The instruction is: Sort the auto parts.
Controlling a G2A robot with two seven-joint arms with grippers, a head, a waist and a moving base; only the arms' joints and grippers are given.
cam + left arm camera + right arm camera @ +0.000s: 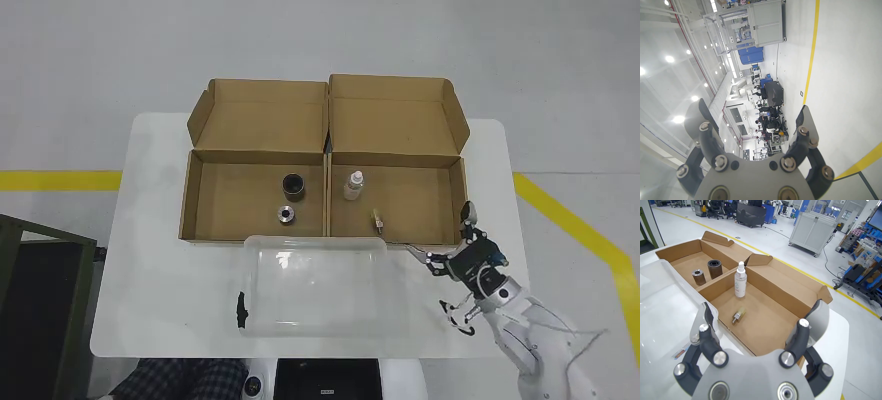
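Pointing off the table, L gripper (753, 105) has fingers spread. Small black part (240, 308) lies on the table (160, 250), far side of the clear bin (315, 238) from R gripper (762, 304). Left carton (687, 258), beyond R's fingertips: dark sleeve (714, 269) and metal bushing (698, 276), both upright. Right carton (772, 313), just ahead of them: spray bottle (740, 283) upright, fitting (738, 316) on its side, nearer. R's fingers spread, one over bin corner.
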